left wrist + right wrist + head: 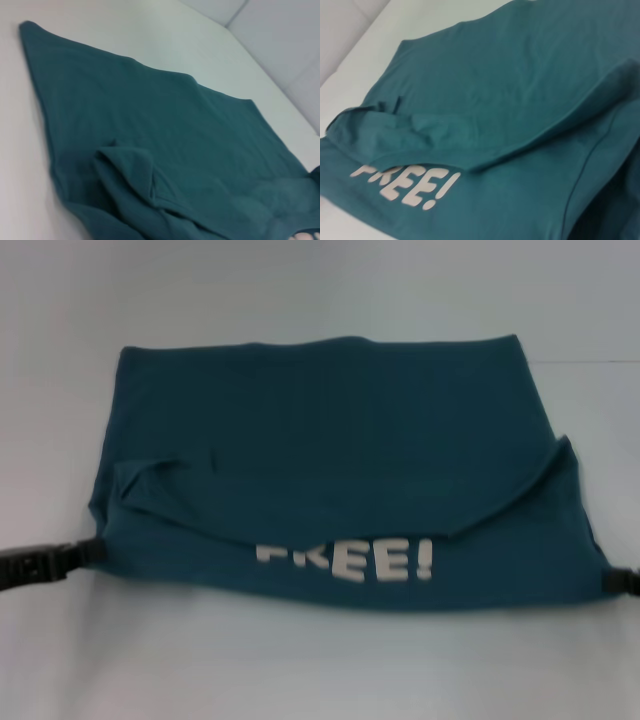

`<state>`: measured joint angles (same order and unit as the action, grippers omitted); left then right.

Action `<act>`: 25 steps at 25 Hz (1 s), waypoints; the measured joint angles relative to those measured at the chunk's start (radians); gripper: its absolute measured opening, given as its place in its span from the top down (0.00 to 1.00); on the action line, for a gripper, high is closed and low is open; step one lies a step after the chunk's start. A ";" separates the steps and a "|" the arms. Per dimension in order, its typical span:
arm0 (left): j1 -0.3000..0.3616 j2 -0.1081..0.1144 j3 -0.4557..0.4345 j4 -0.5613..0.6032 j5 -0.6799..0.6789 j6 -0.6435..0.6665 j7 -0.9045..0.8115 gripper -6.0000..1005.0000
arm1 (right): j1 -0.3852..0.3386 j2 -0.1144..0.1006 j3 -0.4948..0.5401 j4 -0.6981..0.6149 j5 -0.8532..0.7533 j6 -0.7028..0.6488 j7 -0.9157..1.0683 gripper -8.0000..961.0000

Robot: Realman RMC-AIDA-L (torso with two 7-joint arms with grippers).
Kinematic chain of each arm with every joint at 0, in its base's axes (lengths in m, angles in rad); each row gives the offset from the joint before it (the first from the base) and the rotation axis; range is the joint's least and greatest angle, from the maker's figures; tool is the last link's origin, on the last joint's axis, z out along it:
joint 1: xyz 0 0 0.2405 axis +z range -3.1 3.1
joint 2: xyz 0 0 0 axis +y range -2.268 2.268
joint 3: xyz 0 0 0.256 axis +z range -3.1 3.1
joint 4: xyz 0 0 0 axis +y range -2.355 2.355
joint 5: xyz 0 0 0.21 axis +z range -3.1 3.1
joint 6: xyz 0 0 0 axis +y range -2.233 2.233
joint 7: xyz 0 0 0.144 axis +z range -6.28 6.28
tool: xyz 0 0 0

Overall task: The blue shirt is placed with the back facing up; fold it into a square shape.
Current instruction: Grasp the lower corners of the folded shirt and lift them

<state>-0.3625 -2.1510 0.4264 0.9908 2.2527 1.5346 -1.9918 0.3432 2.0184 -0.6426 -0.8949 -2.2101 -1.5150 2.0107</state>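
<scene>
The blue shirt [330,440] lies folded on the pale table [320,670], wider than it is deep. A top layer ends in a curved edge, and below it a near strip shows white letters reading "FREE!" [345,560]. My left gripper [92,550] sits at the shirt's near left corner, touching its edge. At the near right corner my right gripper [612,580] shows only as a black tip against the cloth. The left wrist view shows the shirt [175,140] with a bunched fold. The right wrist view shows the shirt [520,90] and the letters [405,182].
Bare pale table surrounds the shirt on all sides in the head view. A pale wall or panel [280,45] rises behind the table's far edge, also seen as a light surface [340,30] in the right wrist view.
</scene>
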 joint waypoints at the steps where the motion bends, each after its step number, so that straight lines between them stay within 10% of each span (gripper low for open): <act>1: 0.002 0.000 -0.001 0.002 0.000 0.006 -0.001 0.99 | -0.010 0.000 0.007 -0.007 -0.001 -0.024 -0.012 0.93; 25: 0.101 -0.005 -0.100 0.026 0.086 0.363 0.027 0.99 | -0.119 -0.013 0.170 -0.020 -0.117 -0.300 -0.173 0.91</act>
<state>-0.2612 -2.1562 0.3265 1.0172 2.3385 1.8973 -1.9650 0.2241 2.0058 -0.4725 -0.9152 -2.3269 -1.8145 1.8376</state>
